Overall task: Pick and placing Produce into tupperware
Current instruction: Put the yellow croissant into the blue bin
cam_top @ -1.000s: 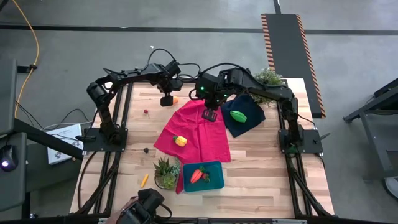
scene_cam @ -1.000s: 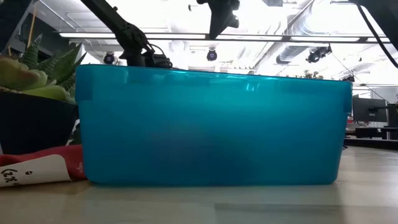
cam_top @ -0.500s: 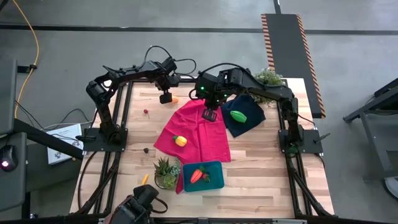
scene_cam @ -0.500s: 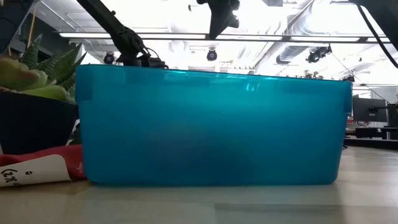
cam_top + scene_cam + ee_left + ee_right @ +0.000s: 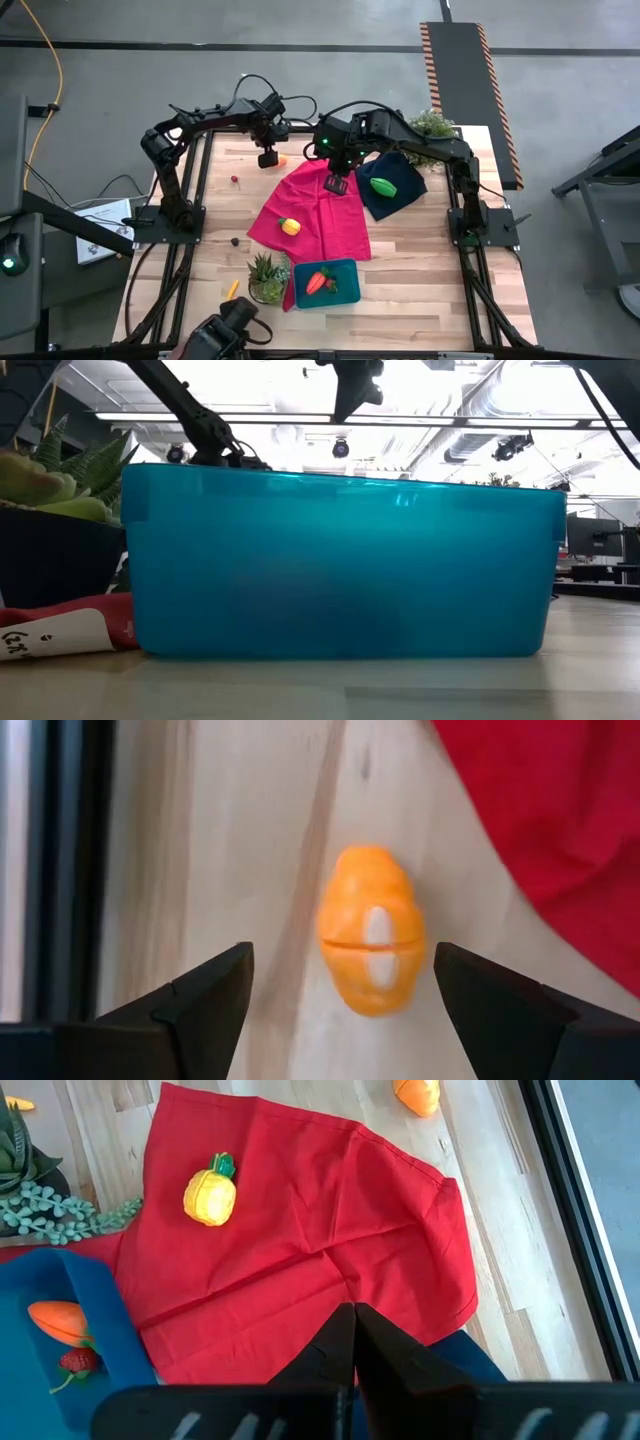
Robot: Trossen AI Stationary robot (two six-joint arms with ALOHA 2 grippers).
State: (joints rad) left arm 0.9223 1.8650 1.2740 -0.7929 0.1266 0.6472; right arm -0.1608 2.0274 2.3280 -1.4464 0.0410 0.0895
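An orange piece of produce [image 5: 371,942] lies on the bare wood at the table's far left. My left gripper [image 5: 342,960] hangs over it, pointing down, open, one finger on either side and neither touching. My right gripper [image 5: 352,1342] hovers shut and empty above the red cloth [image 5: 315,215]. A yellow piece [image 5: 290,226] lies on that cloth. A green oval [image 5: 382,185] rests on the navy cloth [image 5: 395,190]. The teal tupperware [image 5: 345,272] stands near the front edge with a carrot [image 5: 316,282] inside. A thin yellow stick [image 5: 232,289] lies to its left.
A potted plant [image 5: 267,275] stands right beside the tupperware's left side, and another [image 5: 432,125] at the far right corner. Two small dark bits [image 5: 234,180] [image 5: 235,240] lie on the wood at the left. In the low view the tupperware's wall [image 5: 340,560] hides most of the table.
My left arm has shifted slightly and its wrist has turned a little above the orange piece. Its fingers stay open.
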